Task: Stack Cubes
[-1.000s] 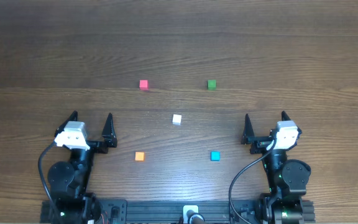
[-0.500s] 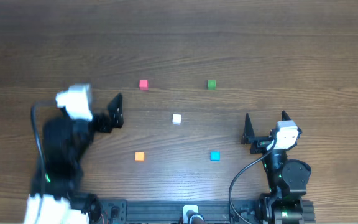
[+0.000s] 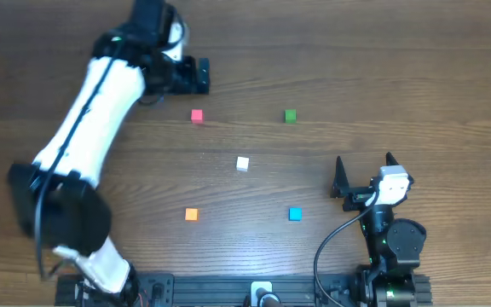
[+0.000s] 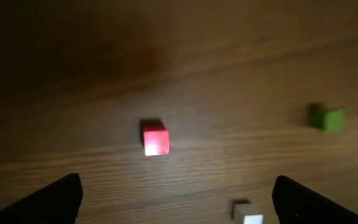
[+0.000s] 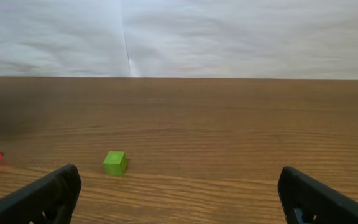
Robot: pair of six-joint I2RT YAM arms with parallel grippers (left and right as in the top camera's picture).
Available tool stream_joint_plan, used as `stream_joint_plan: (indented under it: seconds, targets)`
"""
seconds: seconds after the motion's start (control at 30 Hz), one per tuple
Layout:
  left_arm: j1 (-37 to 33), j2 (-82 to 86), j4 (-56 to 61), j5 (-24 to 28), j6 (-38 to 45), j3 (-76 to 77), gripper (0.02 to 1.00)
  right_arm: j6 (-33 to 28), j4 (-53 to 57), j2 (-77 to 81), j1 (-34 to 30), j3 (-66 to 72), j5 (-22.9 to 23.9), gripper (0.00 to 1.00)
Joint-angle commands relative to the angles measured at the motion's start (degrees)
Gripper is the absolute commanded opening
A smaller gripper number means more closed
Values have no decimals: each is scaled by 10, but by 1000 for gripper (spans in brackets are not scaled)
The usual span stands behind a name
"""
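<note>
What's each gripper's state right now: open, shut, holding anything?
Left gripper: open, holding nothing.
Right gripper: open, holding nothing.

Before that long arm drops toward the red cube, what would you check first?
1. Left tool open: ok, fingers wide apart.
2. Red cube lined up between its fingers: ok, slightly off centre.
3. Room around the red cube: ok, green cube and white cube stand apart.
4. Nothing stacked yet: ok, orange cube and blue cube also lie singly on the table.
5. Right tool out of the way: ok, open, near its base.
6. Left tool's height above the cube: ok, well clear of it.
</note>
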State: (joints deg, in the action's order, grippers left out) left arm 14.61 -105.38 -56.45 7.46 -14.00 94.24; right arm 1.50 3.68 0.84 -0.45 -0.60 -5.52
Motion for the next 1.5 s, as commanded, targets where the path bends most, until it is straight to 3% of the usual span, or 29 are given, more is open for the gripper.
stream_joint_plan:
  seconds: [0.03,0.37,0.63,0.97,1.33,1.5]
  targets:
    - [24,-80,-8,6,-31,16,985,1,2,-5,-4,3,-4,993]
    - [42,-155,-12,-24,-47,16,921,1,2,-5,-4,3,-4,993]
    - [42,-185,-12,-82,-47,16,888,1,2,-5,-4,3,-4,991]
    - [43,-207,1,-89,-52,16,816,1,2,-5,-4,3,-4,993]
    - [43,-211,13,-91,-60,16,564,1,2,-5,-4,3,-4,993]
    - [43,-211,13,-90,-60,16,500,1,2,-5,-4,3,-4,991]
